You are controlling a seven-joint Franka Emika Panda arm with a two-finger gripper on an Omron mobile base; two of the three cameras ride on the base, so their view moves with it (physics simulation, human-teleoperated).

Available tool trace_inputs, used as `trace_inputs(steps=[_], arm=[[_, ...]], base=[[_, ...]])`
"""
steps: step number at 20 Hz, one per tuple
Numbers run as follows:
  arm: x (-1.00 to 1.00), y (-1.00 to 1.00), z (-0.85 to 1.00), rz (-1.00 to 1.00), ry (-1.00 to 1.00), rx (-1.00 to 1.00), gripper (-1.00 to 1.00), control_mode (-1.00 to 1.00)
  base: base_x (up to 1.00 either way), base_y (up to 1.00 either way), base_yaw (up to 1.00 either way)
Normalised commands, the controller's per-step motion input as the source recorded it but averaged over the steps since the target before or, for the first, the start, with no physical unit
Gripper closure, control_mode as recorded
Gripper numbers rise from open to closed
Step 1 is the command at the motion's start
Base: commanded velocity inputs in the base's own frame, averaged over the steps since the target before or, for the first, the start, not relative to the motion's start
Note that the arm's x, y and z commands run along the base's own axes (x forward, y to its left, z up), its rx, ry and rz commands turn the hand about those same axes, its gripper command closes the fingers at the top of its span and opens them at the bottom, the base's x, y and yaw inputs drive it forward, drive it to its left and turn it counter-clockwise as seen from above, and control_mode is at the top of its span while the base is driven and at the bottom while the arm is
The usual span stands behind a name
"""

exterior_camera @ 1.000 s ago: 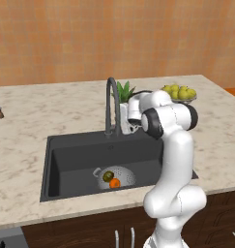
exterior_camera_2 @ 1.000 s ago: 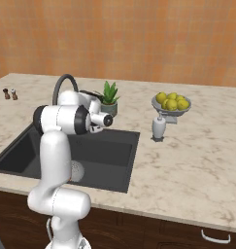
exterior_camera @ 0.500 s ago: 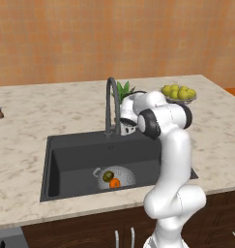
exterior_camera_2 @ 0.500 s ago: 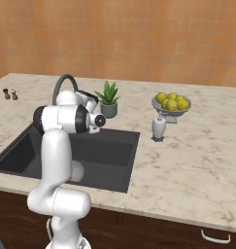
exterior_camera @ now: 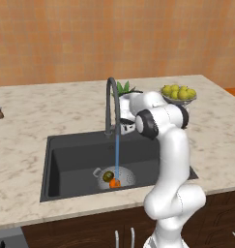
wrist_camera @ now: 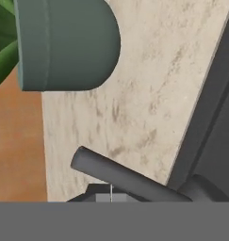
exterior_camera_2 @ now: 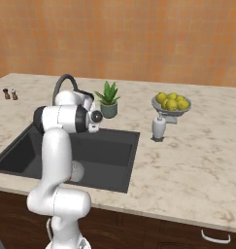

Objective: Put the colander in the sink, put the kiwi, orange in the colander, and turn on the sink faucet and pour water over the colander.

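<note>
The dark sink (exterior_camera: 70,160) holds the silver colander (exterior_camera: 126,177), with the kiwi (exterior_camera: 108,176) and the orange (exterior_camera: 114,183) inside it. A thin blue stream of water (exterior_camera: 116,157) falls from the sink faucet (exterior_camera: 111,104) onto the colander. My gripper (exterior_camera: 124,128) is shut and sits at the faucet's base, behind the basin. In the hand view the closed fingertips (wrist_camera: 110,196) rest just under the faucet's dark lever (wrist_camera: 120,176). The right base view shows the faucet (exterior_camera_2: 62,83) arching behind my arm, and a bit of the colander (exterior_camera_2: 77,171).
A potted plant (exterior_camera: 124,88) stands right behind the faucet, close to my hand; its pot (wrist_camera: 66,44) is near. On the right counter are a footed bowl of yellow-green fruit (exterior_camera_2: 171,103) and a small grey jar (exterior_camera_2: 159,129). Two shakers (exterior_camera_2: 9,93) stand far left.
The hand has shifted slightly left and down at the faucet's base. A blue stream of water now runs from the spout, where none showed before.
</note>
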Motion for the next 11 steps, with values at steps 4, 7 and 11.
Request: trace_inputs(steps=[4,7,11], arm=[[0.08,-0.24,-0.08,-0.13,0.07,0.14,1.00,-1.00],[-0.02,-0.32,-0.01,-0.08,0.02,0.13,1.00,-1.00],[-0.38,-0.33,0.00,-0.01,0.00,0.10,1.00,-1.00]], base=[[0.00,0.00,0.00],[0.00,0.00,0.00],[0.00,0.00,0.00]])
